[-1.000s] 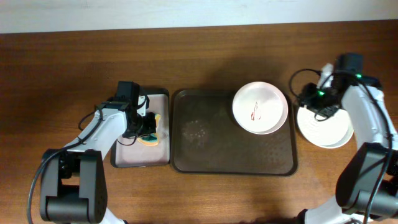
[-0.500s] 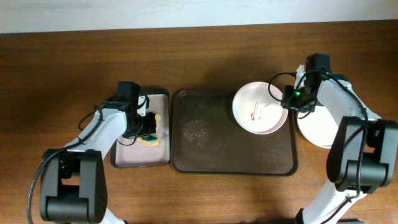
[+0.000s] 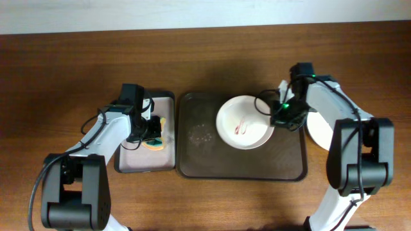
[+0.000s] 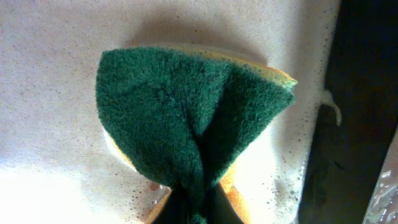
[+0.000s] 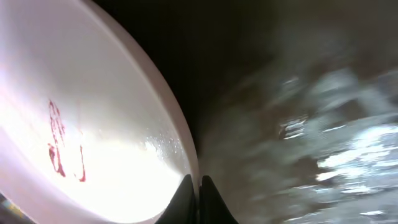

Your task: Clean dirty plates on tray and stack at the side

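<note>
Overhead, the dark brown tray (image 3: 199, 157) sits mid-table with one white plate (image 3: 243, 122) lying inside it, right of centre, red squiggles in its well. The right gripper (image 3: 276, 115) is at that plate's right rim. Another white plate (image 3: 314, 135) lies on the table just off the tray's right edge, mostly hidden under the arm. The left gripper (image 3: 151, 133) hangs over the small pink-lined tray (image 3: 138, 159), holding a sponge (image 3: 157, 140).

From the left wrist, the sponge (image 4: 186, 118) is folded, green scouring face outward, yellow body behind, pinched at its lower end between the fingertips. Foam speckles the lining below.

From the right wrist, the jaws are nearly pressed together on the plate's thin rim (image 5: 180, 149) – a shallow bite on a wet, glossy edge. The tray floor beside it looks wet too.

The likely trouble is that grip: scrubbing pressure could slide the rim out or skate the plate across the slick tray. The folded sponge may also spring open and drip.
</note>
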`<state>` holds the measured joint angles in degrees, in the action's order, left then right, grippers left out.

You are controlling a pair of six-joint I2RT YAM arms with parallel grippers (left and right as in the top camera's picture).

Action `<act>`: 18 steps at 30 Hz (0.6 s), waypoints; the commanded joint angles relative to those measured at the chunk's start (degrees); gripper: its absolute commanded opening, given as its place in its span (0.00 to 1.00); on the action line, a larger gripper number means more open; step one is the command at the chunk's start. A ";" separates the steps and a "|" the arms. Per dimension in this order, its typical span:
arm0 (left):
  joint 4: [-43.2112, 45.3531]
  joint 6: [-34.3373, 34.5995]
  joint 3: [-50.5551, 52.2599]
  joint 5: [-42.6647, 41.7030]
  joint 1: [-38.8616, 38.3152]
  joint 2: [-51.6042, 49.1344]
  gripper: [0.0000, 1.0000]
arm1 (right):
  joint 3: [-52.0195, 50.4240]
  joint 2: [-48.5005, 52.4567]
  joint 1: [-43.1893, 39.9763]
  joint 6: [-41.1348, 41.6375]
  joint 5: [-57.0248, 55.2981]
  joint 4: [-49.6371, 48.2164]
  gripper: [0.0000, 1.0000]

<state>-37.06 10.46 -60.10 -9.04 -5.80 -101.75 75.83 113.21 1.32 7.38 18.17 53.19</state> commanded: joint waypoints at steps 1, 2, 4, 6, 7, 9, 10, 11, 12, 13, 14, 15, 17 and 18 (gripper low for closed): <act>0.11 -0.72 0.50 -0.63 0.35 -0.70 0.00 | -0.31 0.68 3.43 4.92 1.99 2.16 0.05; 0.11 -0.72 0.50 -0.63 0.35 -0.70 0.00 | -0.31 0.68 4.17 5.11 1.97 2.36 0.20; 0.11 -0.72 0.50 -0.63 0.35 -0.70 0.00 | -0.31 0.68 5.01 5.11 0.35 0.96 0.33; 0.13 -0.72 0.50 -0.63 0.33 -0.70 0.00 | -0.31 0.68 5.03 5.11 -2.78 -1.40 0.34; 0.11 -0.72 0.50 -0.63 0.33 -0.70 0.00 | -0.31 0.68 5.03 5.11 -4.85 -3.15 0.34; 0.11 -0.72 0.50 -0.63 0.35 -0.70 0.00 | -0.31 0.68 5.05 5.11 -8.04 -5.79 0.34; 0.11 -0.72 0.50 -0.63 0.35 -0.70 0.00 | -0.31 0.68 5.05 5.11 -8.79 -6.78 0.34; 0.13 -0.72 0.50 -0.66 0.33 -0.70 0.00 | -0.31 0.68 5.05 5.11 -8.76 -7.52 0.34; 0.13 -0.70 0.50 -0.63 0.35 -0.70 0.00 | -0.31 0.68 5.05 5.11 -8.68 -7.85 0.34; 0.13 -0.70 0.50 -0.63 0.33 -0.70 0.00 | -0.31 0.68 5.05 5.11 -8.07 -7.85 0.32; 0.13 -0.70 0.50 -0.63 0.35 -0.70 0.00 | -0.33 0.68 5.05 5.11 -7.82 -7.63 0.30; 0.15 -0.70 0.50 -0.63 0.35 -0.70 0.00 | -0.44 0.68 5.05 5.11 -7.82 -7.54 0.30; 0.35 -0.70 0.50 -0.63 0.33 -0.70 0.00 | -1.36 0.70 5.05 5.11 -7.65 -7.67 0.30; 0.35 -0.70 0.50 -0.63 0.33 -0.70 0.00 | -2.05 0.70 5.05 5.11 -7.63 -8.04 0.30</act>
<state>-37.04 10.46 -60.10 -9.04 -5.80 -101.75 75.70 113.21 6.26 12.10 11.42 45.56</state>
